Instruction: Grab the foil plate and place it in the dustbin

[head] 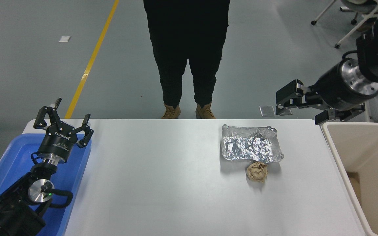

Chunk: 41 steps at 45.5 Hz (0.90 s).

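The foil plate (249,148), a crinkled silver tray, lies on the white table (162,183) right of centre, near the far edge. The cream dustbin (336,154) stands against the table's right end. My right gripper (299,110) hangs open and empty in the air beyond the table's far right corner. It is above and to the right of the plate and does not touch it. My left gripper (63,123) is open and parked over the blue tray (10,157) at the lower left.
A crumpled brown paper ball (257,171) lies against the plate's near edge. A person in black trousers and tan boots (189,52) stands at the far side. A wheeled chair (356,13) is at the top right.
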### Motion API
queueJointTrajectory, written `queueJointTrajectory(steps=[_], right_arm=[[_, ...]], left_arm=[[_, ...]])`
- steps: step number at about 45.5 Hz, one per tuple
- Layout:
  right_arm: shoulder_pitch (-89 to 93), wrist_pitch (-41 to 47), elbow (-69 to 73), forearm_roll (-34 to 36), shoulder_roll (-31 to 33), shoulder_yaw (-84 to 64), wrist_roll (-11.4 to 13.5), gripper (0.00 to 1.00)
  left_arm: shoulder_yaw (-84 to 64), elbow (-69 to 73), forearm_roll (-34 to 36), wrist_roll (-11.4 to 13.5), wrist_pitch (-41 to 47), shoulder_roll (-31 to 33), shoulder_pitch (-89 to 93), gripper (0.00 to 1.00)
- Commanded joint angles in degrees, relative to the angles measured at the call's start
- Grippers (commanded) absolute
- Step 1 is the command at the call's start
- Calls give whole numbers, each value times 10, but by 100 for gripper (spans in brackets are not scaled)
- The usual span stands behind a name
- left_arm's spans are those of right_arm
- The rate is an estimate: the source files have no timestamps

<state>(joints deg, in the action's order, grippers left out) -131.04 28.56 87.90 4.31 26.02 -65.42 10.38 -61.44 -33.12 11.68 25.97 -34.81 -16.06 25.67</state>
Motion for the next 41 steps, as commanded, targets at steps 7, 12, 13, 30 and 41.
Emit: queueJointTrajectory(steps=[7,12,13,30,41], right_arm=[[256,-114,-162,-8,-27,59,1,100],[351,-127,-260,-7,-50,80,0,100],[366,-128,-274,-7,-54,84,0,100],[540,-216,-452,-17,-161,100,-3,100],[605,-249,-538,-17,-195,101,-3,100]], left_arm=[[0,0,0,0,0,1,0,98],[0,0,0,0,0,1,0,98],[0,0,0,0,0,1,0,98],[0,0,0,0,0,1,0,98],[0,0,0,0,0,0,0,98]])
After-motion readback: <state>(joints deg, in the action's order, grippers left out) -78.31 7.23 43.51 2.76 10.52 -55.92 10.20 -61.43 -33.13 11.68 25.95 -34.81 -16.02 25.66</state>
